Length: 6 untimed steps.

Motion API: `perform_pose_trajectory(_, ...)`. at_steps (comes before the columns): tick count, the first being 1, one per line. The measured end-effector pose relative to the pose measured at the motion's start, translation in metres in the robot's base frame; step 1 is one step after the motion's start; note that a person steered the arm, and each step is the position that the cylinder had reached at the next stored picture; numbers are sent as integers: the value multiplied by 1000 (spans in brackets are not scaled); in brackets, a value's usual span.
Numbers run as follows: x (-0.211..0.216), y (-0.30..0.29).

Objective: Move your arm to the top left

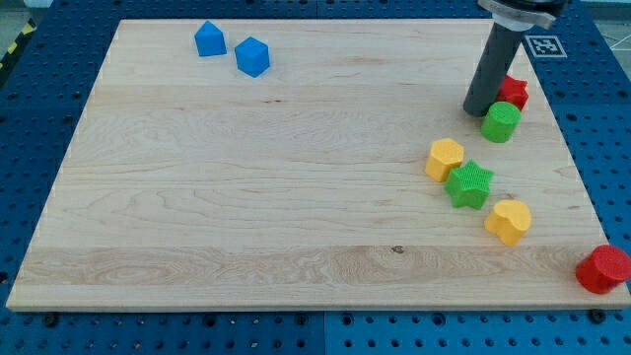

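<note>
My tip rests on the wooden board near the view's right edge, in the upper part; the arm carries no jaws, only a straight dark rod, so there is no opening to report and nothing is held. Just to the tip's right a red block sits partly hidden behind the rod, shape not clear; a green cylinder stands just beside the tip, to its lower right, touching or nearly touching the red block. Below the tip, toward the view's bottom, lie a yellow block, a green star touching it, and a yellow heart; a red cylinder sits well below, at the board's bottom right corner. Well apart, far to the tip's left at the view's top, two blue blocks stand near each other: a blue triangular block and a blue cube.
</note>
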State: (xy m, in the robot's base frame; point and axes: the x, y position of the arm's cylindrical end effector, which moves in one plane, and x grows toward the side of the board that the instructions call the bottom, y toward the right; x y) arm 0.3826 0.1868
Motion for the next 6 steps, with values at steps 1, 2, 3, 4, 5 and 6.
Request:
perform_pose_trajectory(1,18,-75)
perform_pose_trajectory(2,23,-190)
perform_pose_trajectory(3,12,-330)
perform_pose_trajectory(4,-36,-451)
perform_pose_trajectory(5,-77,-492)
perform_pose_trajectory(6,-96,-492)
